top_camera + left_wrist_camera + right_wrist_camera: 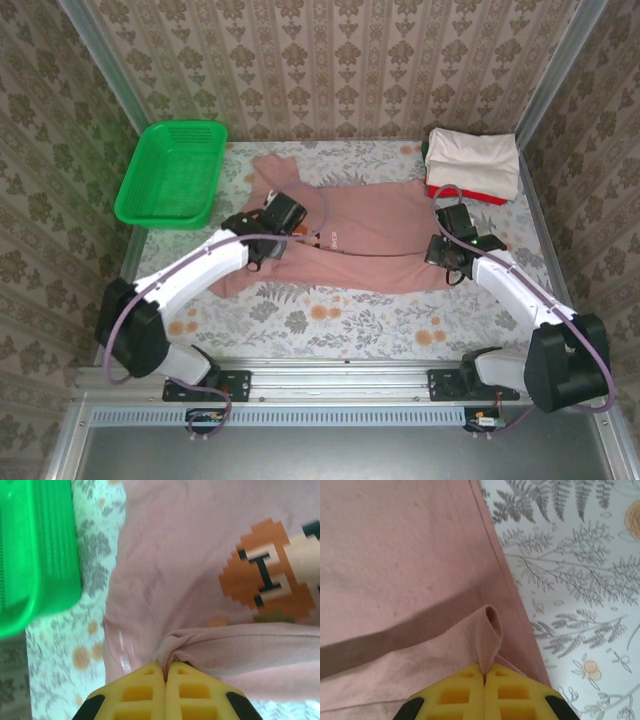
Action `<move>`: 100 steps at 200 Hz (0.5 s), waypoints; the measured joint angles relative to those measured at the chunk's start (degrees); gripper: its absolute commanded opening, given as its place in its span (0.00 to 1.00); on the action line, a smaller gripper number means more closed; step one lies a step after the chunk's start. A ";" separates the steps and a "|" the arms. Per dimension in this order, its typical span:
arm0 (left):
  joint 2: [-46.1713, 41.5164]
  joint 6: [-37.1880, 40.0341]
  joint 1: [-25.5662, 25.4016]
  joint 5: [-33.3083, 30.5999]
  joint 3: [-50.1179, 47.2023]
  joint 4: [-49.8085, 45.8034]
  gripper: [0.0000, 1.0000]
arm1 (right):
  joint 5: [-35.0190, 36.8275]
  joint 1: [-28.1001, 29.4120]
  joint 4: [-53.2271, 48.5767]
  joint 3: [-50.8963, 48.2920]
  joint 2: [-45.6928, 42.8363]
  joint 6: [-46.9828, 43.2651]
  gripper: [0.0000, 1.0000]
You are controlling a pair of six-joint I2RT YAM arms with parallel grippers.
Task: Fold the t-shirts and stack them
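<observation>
I have the pink t-shirt (370, 235) spread flat across the middle of the surface (330, 315), long axis running left to right. Its near edge is bunched where both arms grip it.

The left gripper (262, 252) is pinched closed on a roll of pink fabric at the shirt's near-left part. In the left wrist view the yellow fingers (142, 690) meet with cloth squeezed between them (165, 672). The pixel-figure print (265, 575) sits ahead and to the right.

The right gripper (450, 268) is clamped on a folded loop of the hem at the near-right end (484, 672). Bare floral cloth lies just to its right.

The green basket (170, 175) sits at the far-left corner, close to the shirt's left end but apart from it.

The cream t-shirt (472, 158) lies folded on top of the red t-shirt (470, 193) at the far-right corner, near the pink one's far-right end.

Open room is a wide bare strip along the near edge and a thin strip along the far edge between basket and stack.
</observation>
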 measured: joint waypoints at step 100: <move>22.34 11.89 15.23 7.17 16.39 2.95 0.93 | 0.11 -0.52 5.46 8.96 15.82 -2.16 0.00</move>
